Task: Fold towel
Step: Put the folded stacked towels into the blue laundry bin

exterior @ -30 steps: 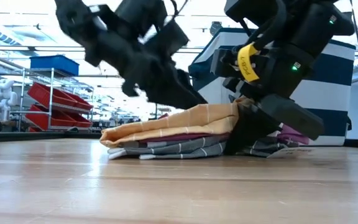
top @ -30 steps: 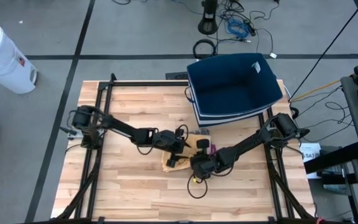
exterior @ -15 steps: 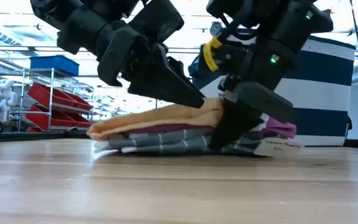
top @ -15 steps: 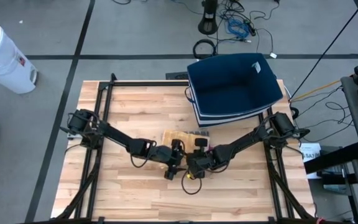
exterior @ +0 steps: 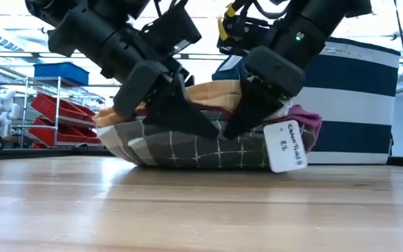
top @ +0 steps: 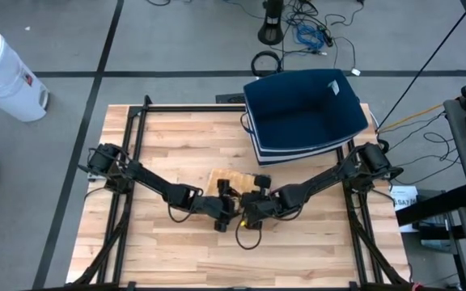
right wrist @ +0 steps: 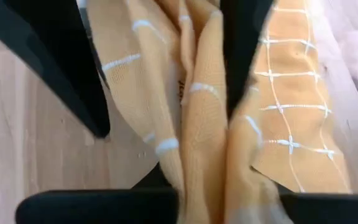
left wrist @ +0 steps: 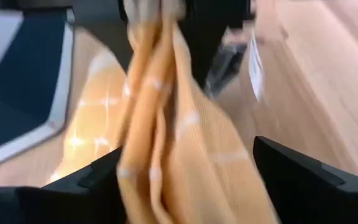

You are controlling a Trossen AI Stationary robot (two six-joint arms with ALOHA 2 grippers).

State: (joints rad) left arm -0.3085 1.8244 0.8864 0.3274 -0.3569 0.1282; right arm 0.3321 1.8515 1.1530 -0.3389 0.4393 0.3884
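My left gripper (exterior: 187, 115) gapes wide against the towel (exterior: 201, 143), a bundle mid-table just before the bin (top: 306, 109). My right gripper (exterior: 247, 119) pinches the towel's edge. I should keep both low, level, and move together.

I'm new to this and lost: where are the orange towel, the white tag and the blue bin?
orange towel (right wrist: 197, 106), right wrist view, hanging folds.
white tag (exterior: 286, 145), low view, its face.
blue bin (top: 302, 109), high view, inside floor.
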